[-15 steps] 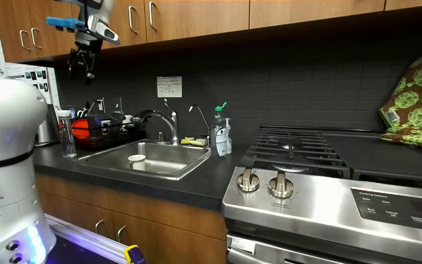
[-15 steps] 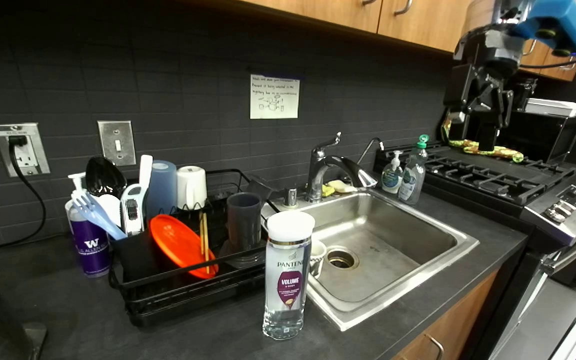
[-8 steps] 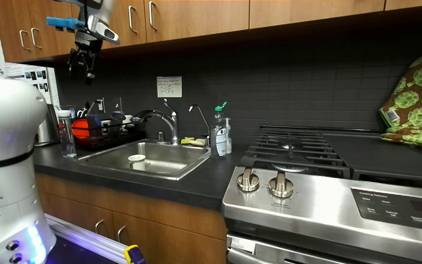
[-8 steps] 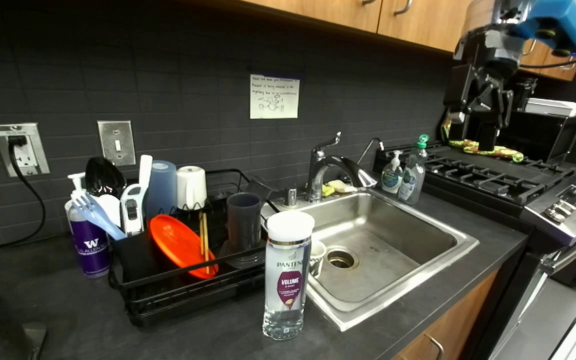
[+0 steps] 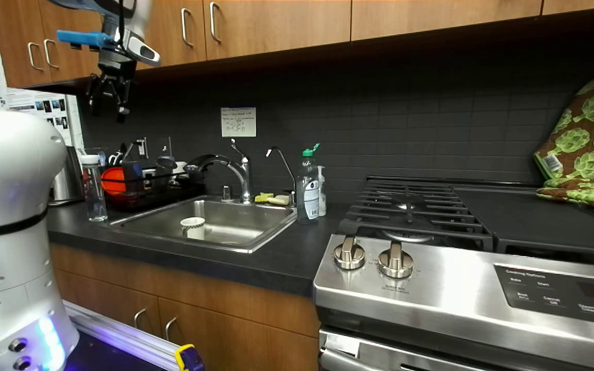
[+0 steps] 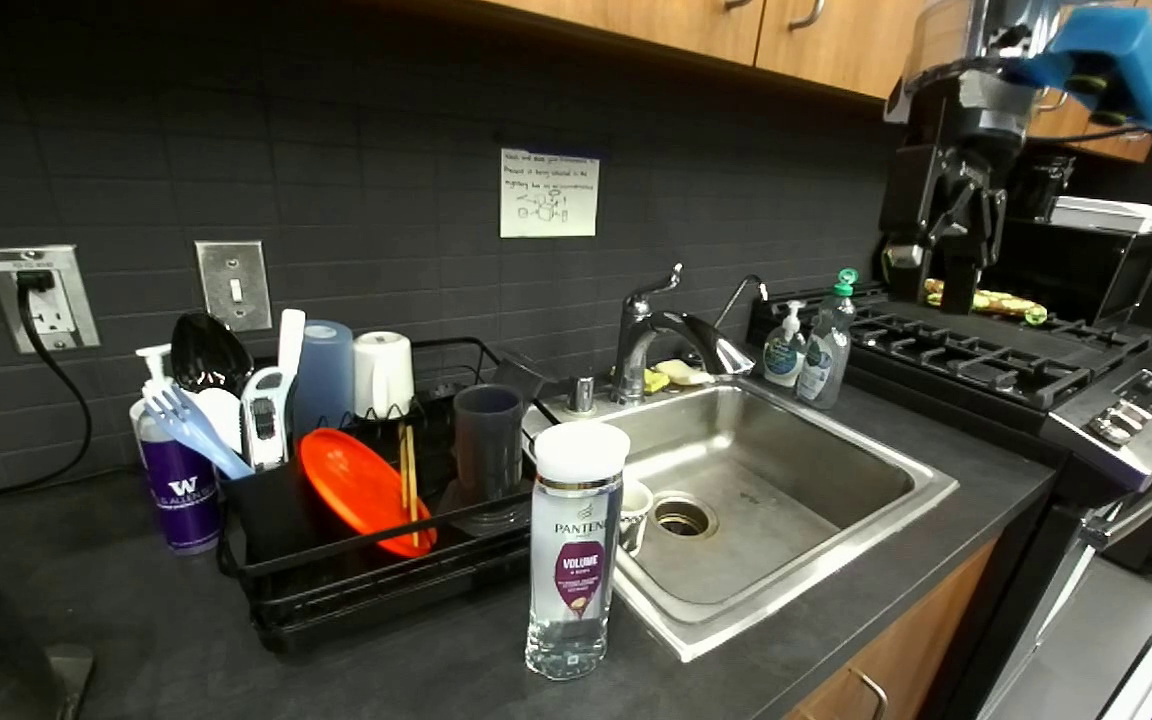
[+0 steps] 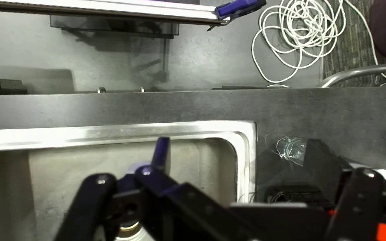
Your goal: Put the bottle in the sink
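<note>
The bottle is a slim clear bottle with a white cap and purple label, standing upright on the dark counter just beside the sink's rim. It shows in both exterior views (image 5: 95, 190) (image 6: 574, 530). In the wrist view its clear base (image 7: 292, 149) shows, the rest partly hidden behind a finger. The steel sink (image 5: 248, 248) (image 6: 896, 510) (image 7: 246, 147) has an arched chrome faucet (image 6: 671, 330). My gripper (image 5: 107, 111) (image 6: 931, 285) is open and empty, pointing down, high above the counter. In the wrist view its fingers (image 7: 239, 149) are wide apart.
A patterned white cup (image 5: 193, 228) stands in the sink. A black dish rack (image 6: 396, 570) with an orange plate (image 6: 366, 490) stands beside the bottle. Soap bottles (image 6: 824, 345) stand between sink and stove (image 5: 415, 283). Wooden cabinets (image 5: 276, 26) hang overhead, close to the arm.
My gripper stayed still at first, then moved a little to the left in both exterior views, still open. The bottle and the sink have not moved.
</note>
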You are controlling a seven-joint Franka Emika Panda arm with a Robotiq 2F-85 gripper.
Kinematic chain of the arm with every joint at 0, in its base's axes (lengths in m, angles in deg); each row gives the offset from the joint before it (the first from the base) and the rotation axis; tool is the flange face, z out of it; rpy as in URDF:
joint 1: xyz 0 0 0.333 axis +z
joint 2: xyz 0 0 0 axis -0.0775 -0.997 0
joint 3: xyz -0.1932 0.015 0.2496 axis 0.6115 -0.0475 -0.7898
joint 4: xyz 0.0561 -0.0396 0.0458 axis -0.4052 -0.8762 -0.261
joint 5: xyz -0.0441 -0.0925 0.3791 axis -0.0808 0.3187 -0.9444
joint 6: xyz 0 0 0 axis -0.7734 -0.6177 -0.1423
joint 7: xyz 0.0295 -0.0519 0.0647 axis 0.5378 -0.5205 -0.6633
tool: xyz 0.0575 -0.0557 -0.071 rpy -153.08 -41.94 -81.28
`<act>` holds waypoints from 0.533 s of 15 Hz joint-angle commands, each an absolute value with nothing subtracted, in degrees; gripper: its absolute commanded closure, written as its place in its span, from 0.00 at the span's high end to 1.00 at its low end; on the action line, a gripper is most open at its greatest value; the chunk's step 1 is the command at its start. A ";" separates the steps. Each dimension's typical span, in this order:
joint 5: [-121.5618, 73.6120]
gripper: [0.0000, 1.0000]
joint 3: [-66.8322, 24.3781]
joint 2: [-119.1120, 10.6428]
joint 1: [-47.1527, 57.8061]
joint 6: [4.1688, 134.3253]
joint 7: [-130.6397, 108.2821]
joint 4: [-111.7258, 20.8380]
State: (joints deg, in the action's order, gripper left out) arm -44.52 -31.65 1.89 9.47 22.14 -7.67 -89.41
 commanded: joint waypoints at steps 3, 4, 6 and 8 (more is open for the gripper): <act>-44.14 1.00 -34.21 -1.20 11.75 28.06 -13.06 -89.93; -43.66 1.00 -34.66 -2.12 12.27 28.96 -14.13 -89.61; -42.66 1.00 -35.46 -3.68 13.26 30.35 -15.86 -88.93; -42.31 1.00 -36.08 -5.03 14.42 31.21 -17.20 -88.11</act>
